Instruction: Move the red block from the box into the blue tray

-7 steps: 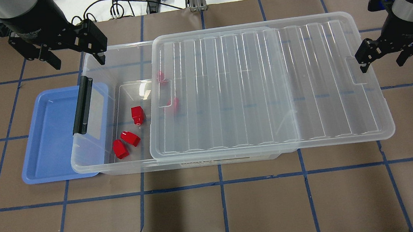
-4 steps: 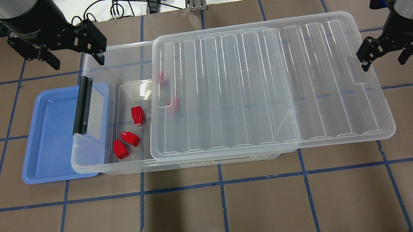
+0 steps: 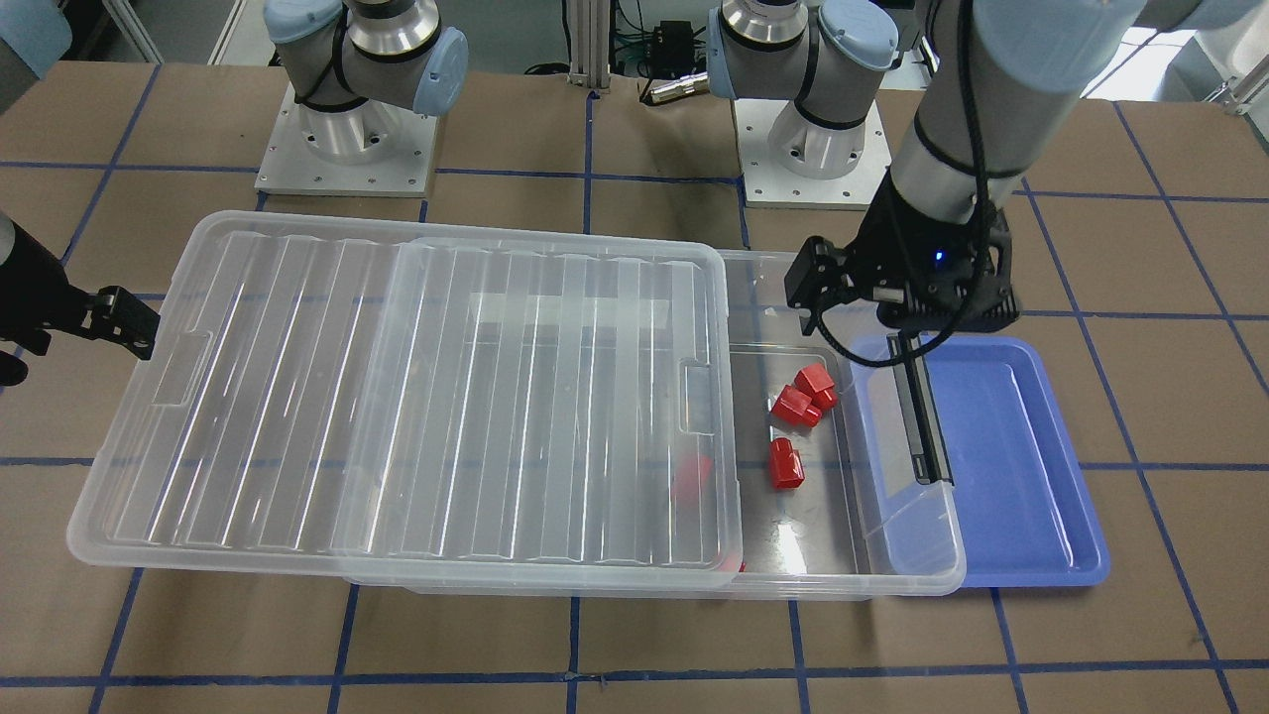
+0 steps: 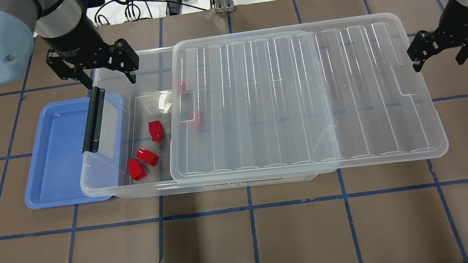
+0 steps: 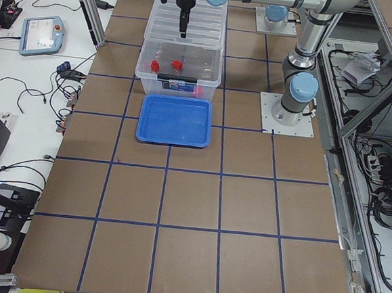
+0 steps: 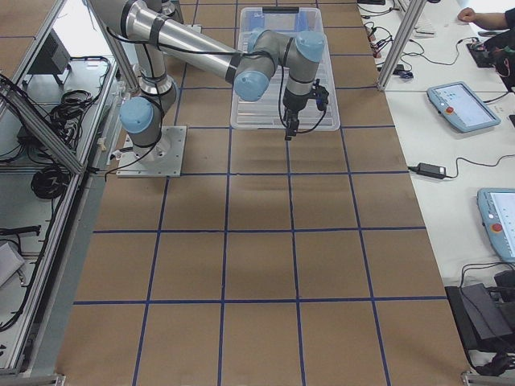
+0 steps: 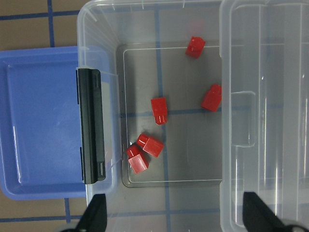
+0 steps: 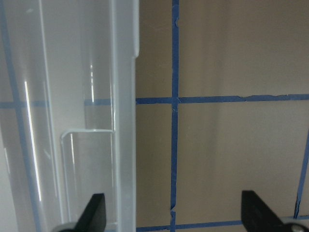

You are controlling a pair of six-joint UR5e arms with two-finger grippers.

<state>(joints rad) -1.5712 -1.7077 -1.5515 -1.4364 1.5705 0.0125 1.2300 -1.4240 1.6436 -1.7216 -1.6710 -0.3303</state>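
Plastic makes up nearly everything on the brown table with its blue tape grid. A big box, clear and round-cornered, spans the middle of the overhead frame. Its ribbed clear lid sits shifted toward the right, so the box's left end is uncovered. A black bar latch sits on that left end wall.

Five glossy red blocks lie on the box floor, each cube-like with a narrower stub. One block lies alone in the uncovered part and a touching pair is nearer the lower wall. Two more (dimmed to pink through the lid) lie under the lid's left edge.

A shallow blue tray, smooth with a raised rim, lies at centre left, overlapped by the box's end in this view.

At upper left the left claw hangs over the box's far corner, spread wide and holding nothing. At the right edge the right claw hangs just off the lid's end, also wide and bare
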